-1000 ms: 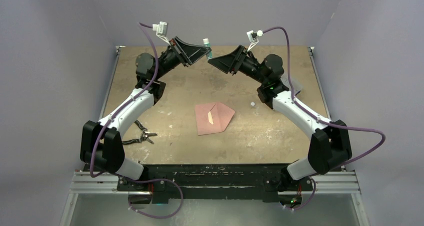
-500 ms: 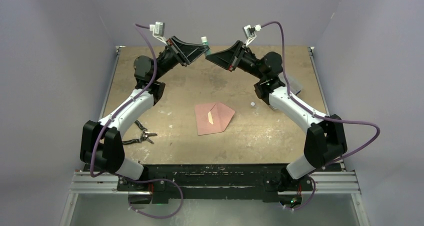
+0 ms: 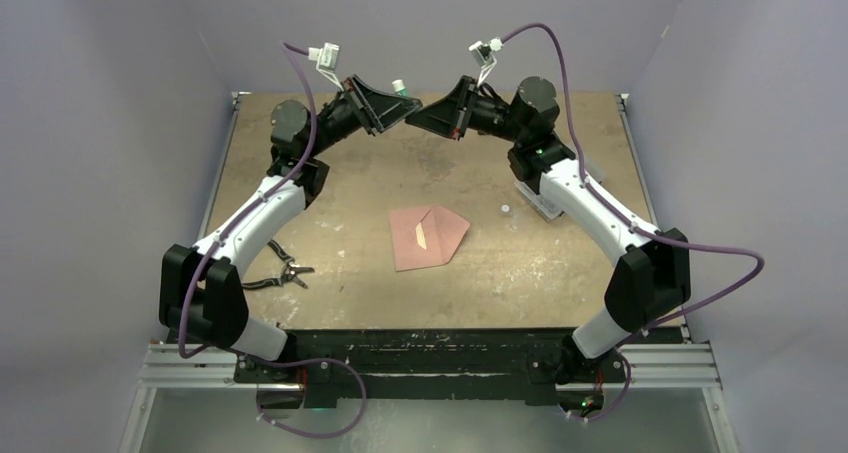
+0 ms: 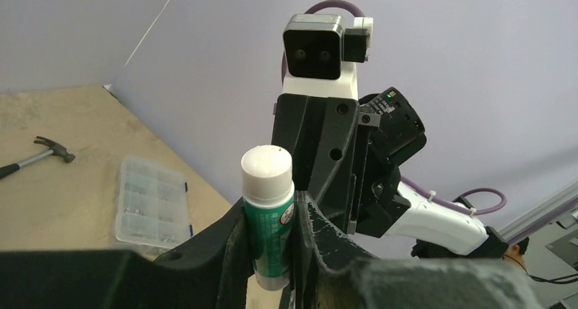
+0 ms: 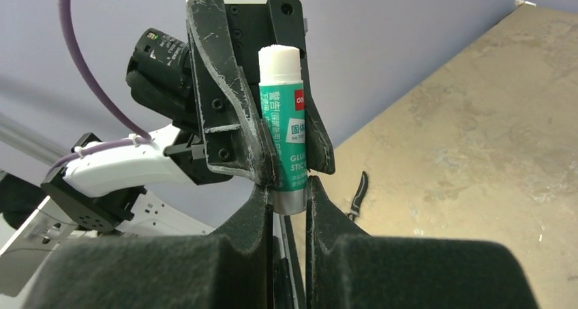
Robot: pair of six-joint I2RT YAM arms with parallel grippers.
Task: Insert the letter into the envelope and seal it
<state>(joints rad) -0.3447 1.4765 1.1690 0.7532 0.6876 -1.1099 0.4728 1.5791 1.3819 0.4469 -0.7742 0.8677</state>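
Note:
The salmon-pink envelope (image 3: 430, 238) lies flat mid-table, its pointed flap open toward the right and a pale strip showing inside. The letter shows nowhere as a separate sheet. High at the back, my left gripper (image 3: 404, 100) is shut on a green glue stick (image 4: 268, 217) whose white top (image 3: 398, 85) points up. In the left wrist view both fingers (image 4: 235, 244) press the stick's green body. Facing it, my right gripper (image 5: 289, 189) is shut on the stick's grey base (image 5: 292, 201), just below the left fingers. From above, the two grippers meet tip to tip (image 3: 418, 110).
Pliers (image 3: 282, 273) lie near the left arm's base. A small white cap (image 3: 505, 209) sits right of the envelope. A clear plastic parts box (image 4: 153, 200) and a hammer (image 4: 41, 152) lie on the right side of the table. Purple walls enclose the board.
My right gripper has closed on the glue stick's base. The left gripper has shifted only slightly, still holding the stick.

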